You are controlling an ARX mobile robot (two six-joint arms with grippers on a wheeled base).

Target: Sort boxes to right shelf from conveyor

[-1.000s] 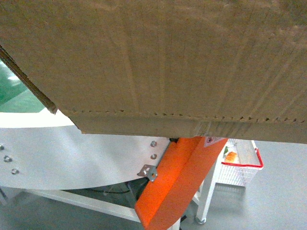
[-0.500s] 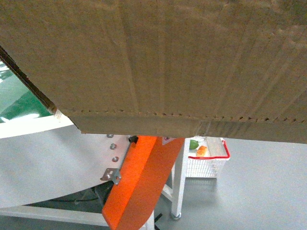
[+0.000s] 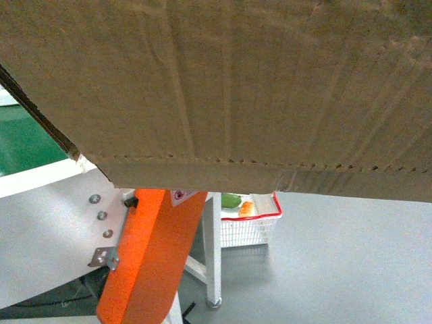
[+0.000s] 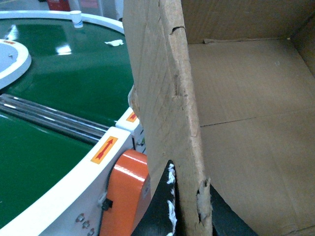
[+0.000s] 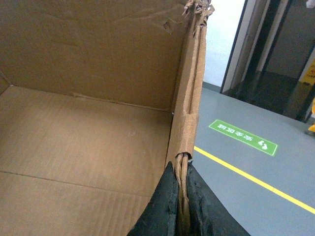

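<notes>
A large brown cardboard box (image 3: 236, 88) hangs in the air and fills the upper half of the head view, with a perforated seam along its lower edge. My left gripper (image 4: 189, 199) is shut on the box's ragged left wall (image 4: 167, 98). My right gripper (image 5: 181, 189) is shut on the torn right wall (image 5: 189, 98). The box's inside (image 5: 88, 123) holds nothing. The green conveyor (image 3: 23, 142) lies at the left, below and beside the box (image 4: 246, 98). Its belt (image 4: 59, 73) curves behind the left wall. The right shelf is out of view.
The conveyor's white side panel (image 3: 47, 223) carries an orange cover (image 3: 145, 256) and stands on a white leg (image 3: 212, 250). A red-rimmed wire basket (image 3: 250, 219) sits on the grey floor. A yellow line (image 5: 256, 179), a green floor sign (image 5: 242, 136) and a dark doorway (image 5: 275, 59) lie to the right.
In the head view the conveyor, orange cover and basket have slid left while the box keeps its place, so I have swung right with the box held in both grippers.
</notes>
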